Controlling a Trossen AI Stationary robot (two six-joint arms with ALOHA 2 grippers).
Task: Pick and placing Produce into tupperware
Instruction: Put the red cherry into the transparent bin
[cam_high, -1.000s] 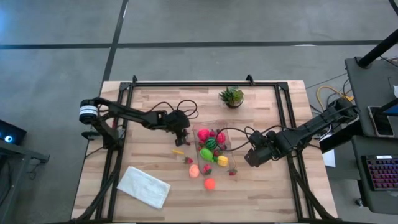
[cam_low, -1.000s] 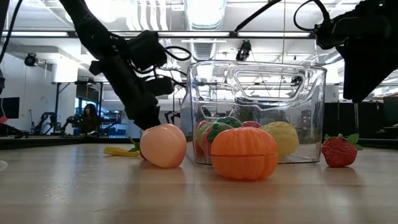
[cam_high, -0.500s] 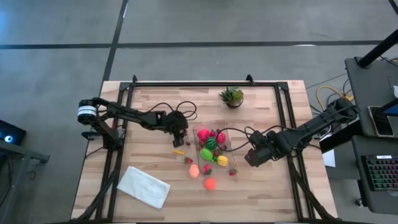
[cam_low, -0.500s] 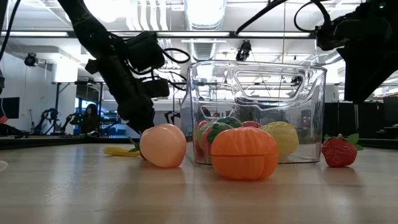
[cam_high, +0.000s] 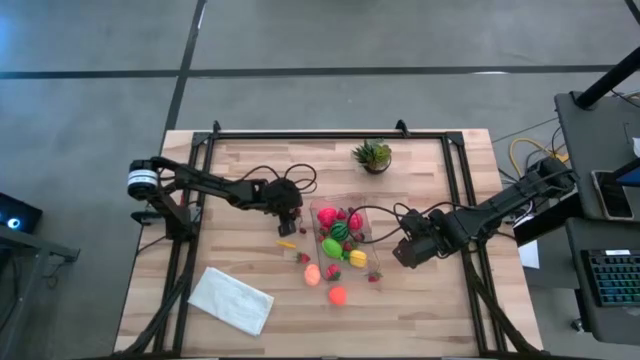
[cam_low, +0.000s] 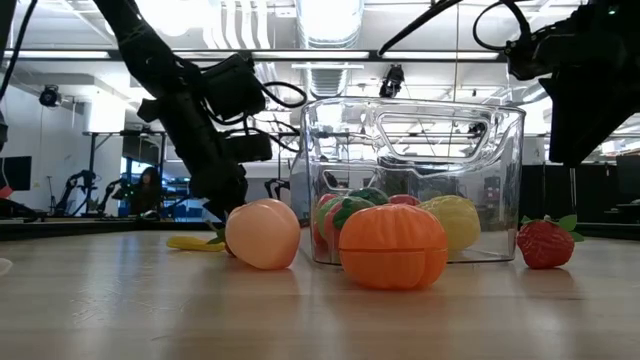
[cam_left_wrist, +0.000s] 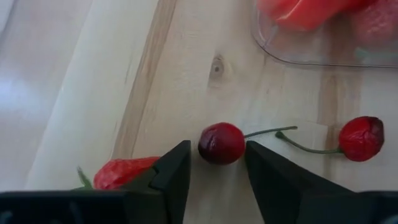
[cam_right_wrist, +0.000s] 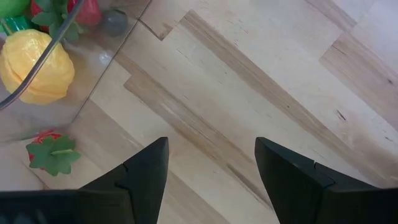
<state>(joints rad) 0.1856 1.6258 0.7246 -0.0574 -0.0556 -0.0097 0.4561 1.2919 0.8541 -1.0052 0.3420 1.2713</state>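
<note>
The clear tupperware (cam_high: 318, 212) stands mid-table with several toy fruits inside. Outside it lie a pink peach (cam_high: 312, 274), an orange fruit (cam_high: 338, 295) and strawberries (cam_high: 303, 257) (cam_high: 375, 277). A pair of red cherries with thin stems lies left of the tupperware. My left gripper (cam_left_wrist: 217, 158) stands low, its fingers on either side of one cherry (cam_left_wrist: 221, 143). The other cherry (cam_left_wrist: 362, 138) lies apart, and a strawberry (cam_left_wrist: 121, 172) lies beside one finger. My right gripper (cam_right_wrist: 211, 163) hangs open over bare wood, right of the tupperware. My left gripper comes slanting down from the table's left, with its fingertips (cam_left_wrist: 180, 158) close on both sides of the cherry (cam_left_wrist: 211, 144). The cherry lies on the wood. I cannot tell whether the fingers touch it.
A small potted plant (cam_high: 373, 155) stands at the far edge and a white folded cloth (cam_high: 232, 299) lies near the front left. A yellow piece (cam_high: 287, 243) lies beside the cherries. A black frame rail (cam_high: 330, 133) borders the table top.
</note>
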